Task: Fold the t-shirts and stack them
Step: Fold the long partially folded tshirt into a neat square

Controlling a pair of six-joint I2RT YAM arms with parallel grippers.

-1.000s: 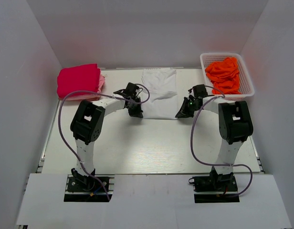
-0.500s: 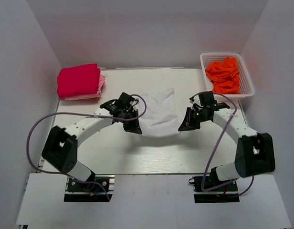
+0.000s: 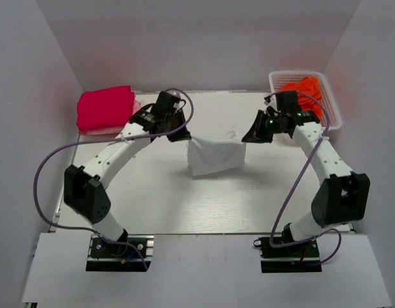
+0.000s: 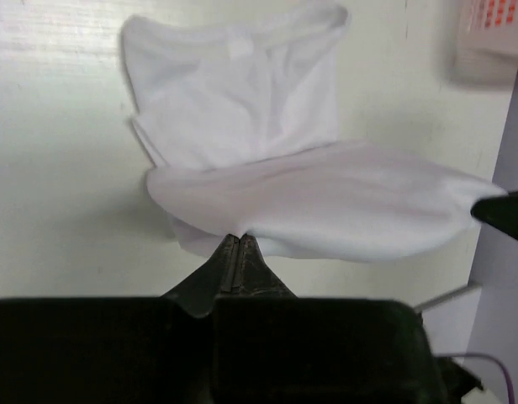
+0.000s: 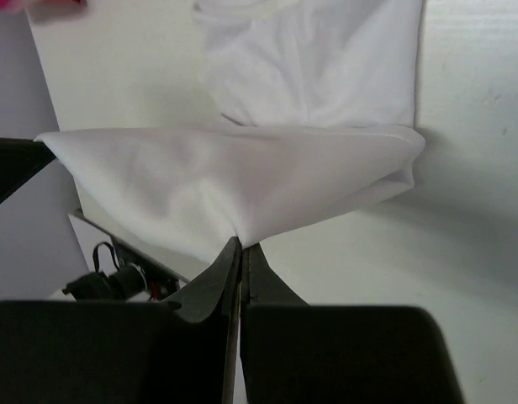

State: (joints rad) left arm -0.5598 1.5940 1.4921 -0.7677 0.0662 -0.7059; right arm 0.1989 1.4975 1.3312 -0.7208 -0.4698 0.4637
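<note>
Left wrist view: the left gripper (image 4: 238,242) has its jaws closed on one corner of the white t-shirt (image 4: 326,198); the right gripper (image 5: 240,246) pinches the opposite corner. Beyond the jaws the cloth (judged light, limp, prone to sag) spans between them, its far half resting on the surface (image 4: 57,168).

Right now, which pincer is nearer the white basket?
Right. The right pincer grips the white shirt close to the basket; the left pincer grips its far corner, nearer the crimson stack.
</note>
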